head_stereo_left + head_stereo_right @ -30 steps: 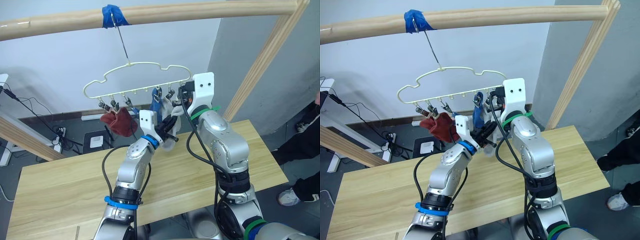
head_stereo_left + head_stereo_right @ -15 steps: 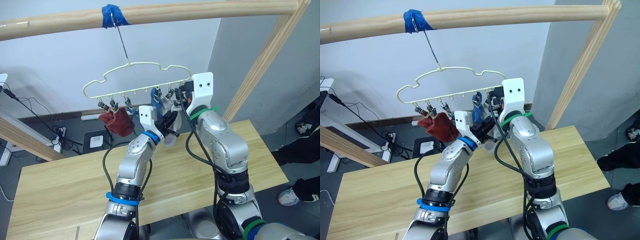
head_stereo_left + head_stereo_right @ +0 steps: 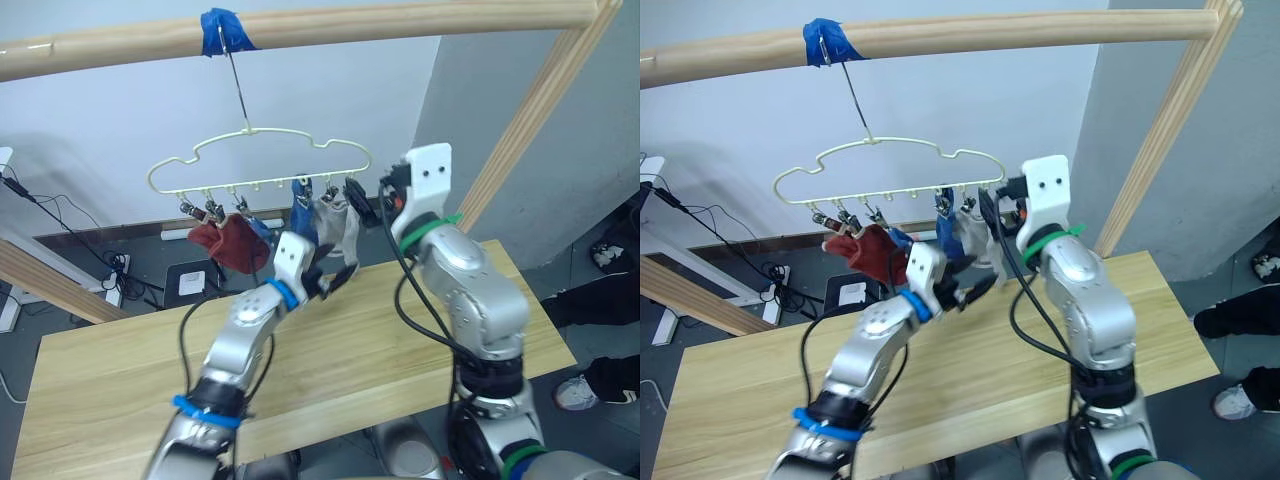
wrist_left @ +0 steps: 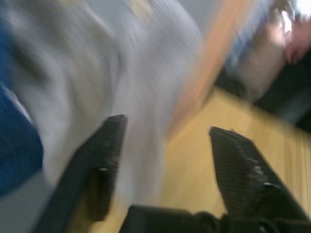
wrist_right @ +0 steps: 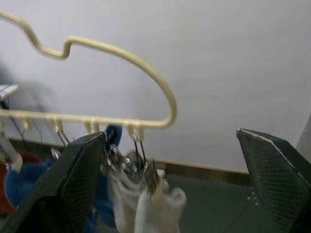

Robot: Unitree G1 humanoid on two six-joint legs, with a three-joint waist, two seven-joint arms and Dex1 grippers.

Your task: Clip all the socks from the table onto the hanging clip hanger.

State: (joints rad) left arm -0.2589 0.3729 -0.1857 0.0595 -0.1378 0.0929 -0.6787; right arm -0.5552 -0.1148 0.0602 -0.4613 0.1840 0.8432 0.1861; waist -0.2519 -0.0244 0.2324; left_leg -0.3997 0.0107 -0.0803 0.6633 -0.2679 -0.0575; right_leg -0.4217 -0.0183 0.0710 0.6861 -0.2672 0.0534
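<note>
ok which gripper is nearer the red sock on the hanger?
Left. The left gripper sits below the grey socks, right of the red sock; the right gripper is farther right, by the clip hanger end.

Clip hanger (image 3: 258, 160): pale yellow wire, hooked on the overhead pole. Socks clipped along its row: red (image 3: 228, 243) toward the left, blue (image 3: 300, 222) mid-row, light grey (image 3: 340, 232) at the right end. Surface (image 3: 120, 370): pale wooden planks.
</note>
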